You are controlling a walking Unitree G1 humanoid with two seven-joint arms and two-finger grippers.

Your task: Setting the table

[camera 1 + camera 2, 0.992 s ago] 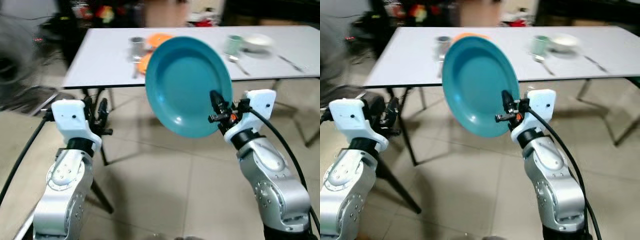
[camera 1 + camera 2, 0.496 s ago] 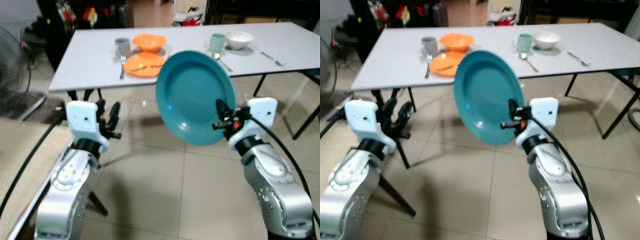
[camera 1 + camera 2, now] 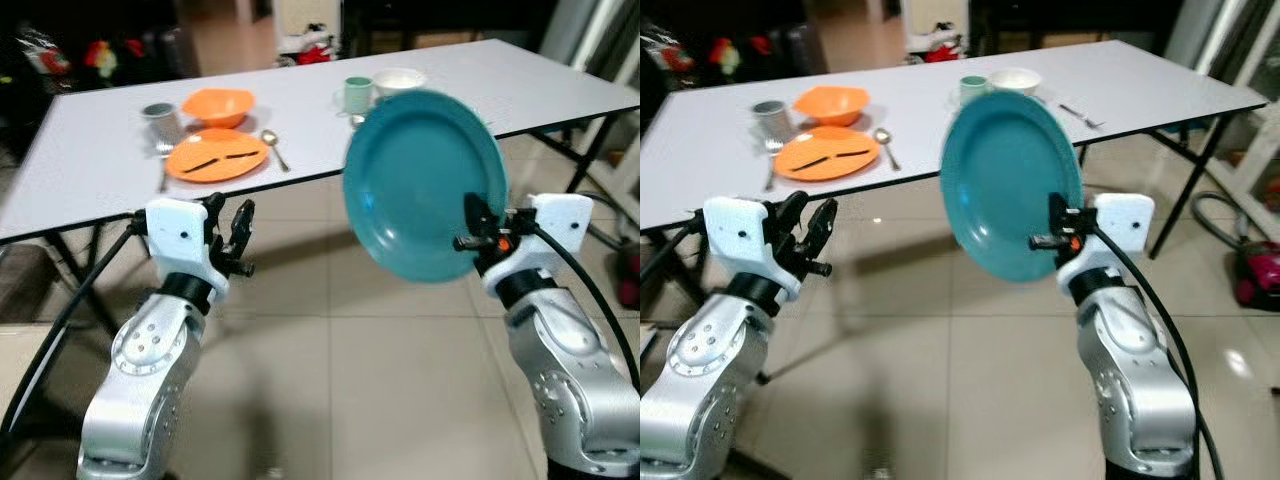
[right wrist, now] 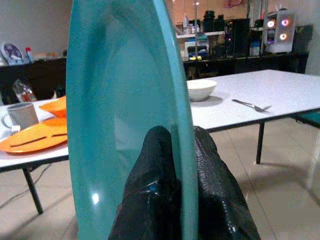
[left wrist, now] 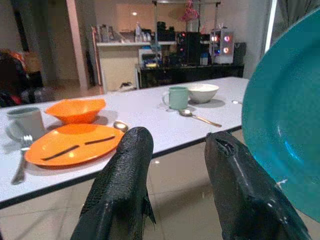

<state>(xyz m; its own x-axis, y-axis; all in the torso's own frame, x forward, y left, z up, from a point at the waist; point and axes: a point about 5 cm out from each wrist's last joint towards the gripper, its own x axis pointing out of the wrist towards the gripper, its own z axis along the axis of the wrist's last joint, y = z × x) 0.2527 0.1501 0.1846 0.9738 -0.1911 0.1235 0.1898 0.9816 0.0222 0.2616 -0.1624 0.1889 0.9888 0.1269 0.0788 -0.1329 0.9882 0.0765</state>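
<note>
Right hand (image 3: 470, 222) stays clamped on rim of teal plate (image 3: 420, 180), held upright over floor. Left hand (image 3: 232, 230) spread, empty. Desk (image 3: 90, 170) now nearer, view swung right: approach underway, plate unplaced.

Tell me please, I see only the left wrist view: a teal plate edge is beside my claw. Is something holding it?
Observer: Yes. The right claw is shut on the plate at its lower rim and holds it upright, above the floor.
Operator: Is my left claw holding anything?
Observer: No. The left claw is open with nothing between its fingers, short of the table.
Operator: I see a mug, a white bowl and a spoon. Is there more at that setting?
Observer: Yes, a fork lies on the table, on the far side of the white bowl from the orange dishes.
</note>
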